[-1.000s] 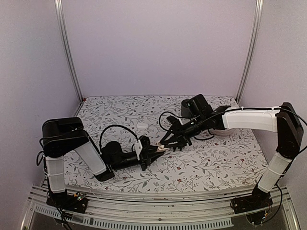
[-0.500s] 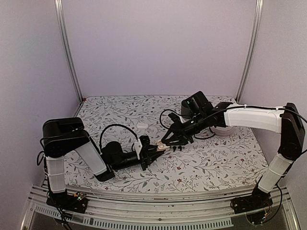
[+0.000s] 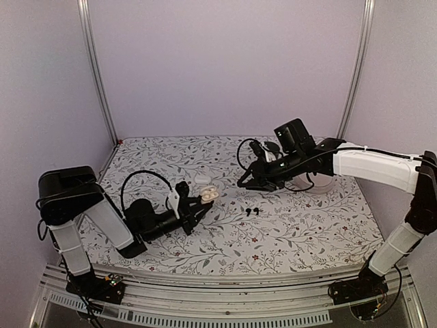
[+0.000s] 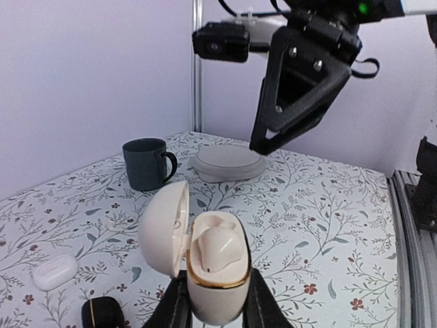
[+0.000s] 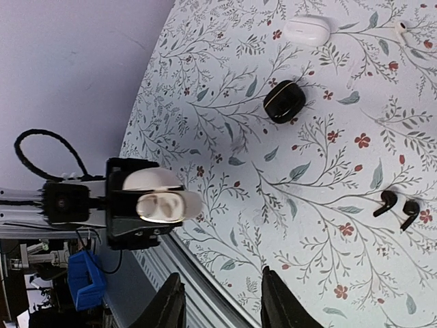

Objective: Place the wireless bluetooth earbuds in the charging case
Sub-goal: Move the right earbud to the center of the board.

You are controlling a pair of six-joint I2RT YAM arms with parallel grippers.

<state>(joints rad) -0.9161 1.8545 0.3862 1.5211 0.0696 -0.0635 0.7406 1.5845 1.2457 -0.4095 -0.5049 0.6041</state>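
Observation:
My left gripper [image 3: 199,203] is shut on an open cream charging case [image 3: 207,196] and holds it above the table. In the left wrist view the case [image 4: 217,283] stands upright between the fingers, lid [image 4: 162,229] swung left, with a white earbud [image 4: 217,247] seated inside. My right gripper [image 3: 242,184] is open and empty, raised to the right of the case; it also shows in the left wrist view [image 4: 259,145]. A pair of black earbuds [image 3: 251,212] lies on the table between the arms, seen too in the right wrist view [image 5: 397,208]. A loose white earbud [image 5: 403,29] lies farther off.
A white closed case [image 3: 203,179] lies behind the held case, and a round black case [image 5: 285,101] sits near it. A dark mug [image 4: 147,164] and a grey dish [image 4: 227,162] stand at the back right. The table's near edge [image 5: 205,263] runs below my right fingers.
My left gripper has pulled back to the left with the case. My right gripper has lifted away from the case and moved right and back. The black earbuds now show on the table.

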